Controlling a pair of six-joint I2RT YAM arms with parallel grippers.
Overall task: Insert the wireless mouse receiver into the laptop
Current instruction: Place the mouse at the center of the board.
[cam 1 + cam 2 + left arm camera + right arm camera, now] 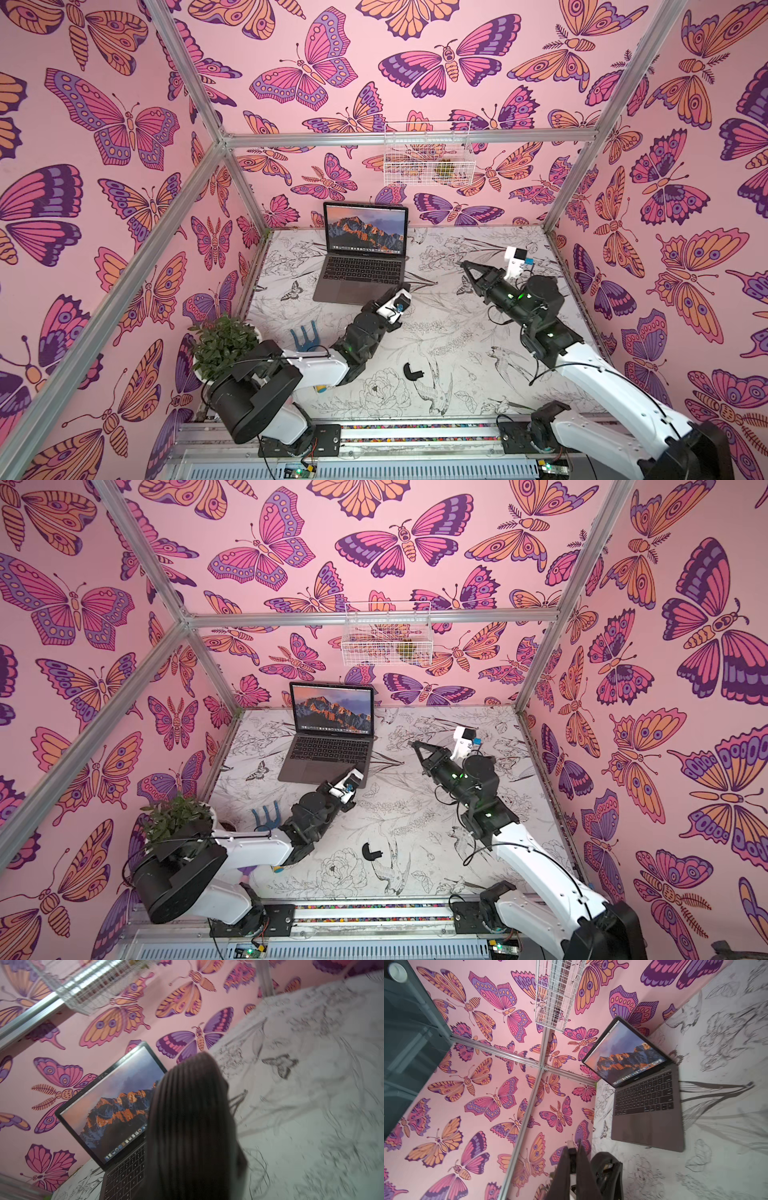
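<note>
Right gripper (462,263) is out to the right of the laptop (359,270), well apart from its right edge, nose pointing at it. Its fingers are pinched together on the wireless mouse receiver (570,1144). In the right wrist view the pale plug end pokes past the tips and the black body is clamped between them.

Left gripper (402,291) is at the laptop's front-right corner, well above it. A dark ribbed mass (193,1126) fills its wrist view, most likely something held in those fingers.

Step in hand, as we read it: carry the plug to the laptop's right edge. The port is too small to see from here, so we locate it first. Then keep the plug level with the deck and square to the edge, and go in straight and slow. The pinch is on a tiny stub, so any side load could twist it in the pads. The left gripper sits near the approach lane. We either use it to brace the laptop against the push or pull it clear.
</note>
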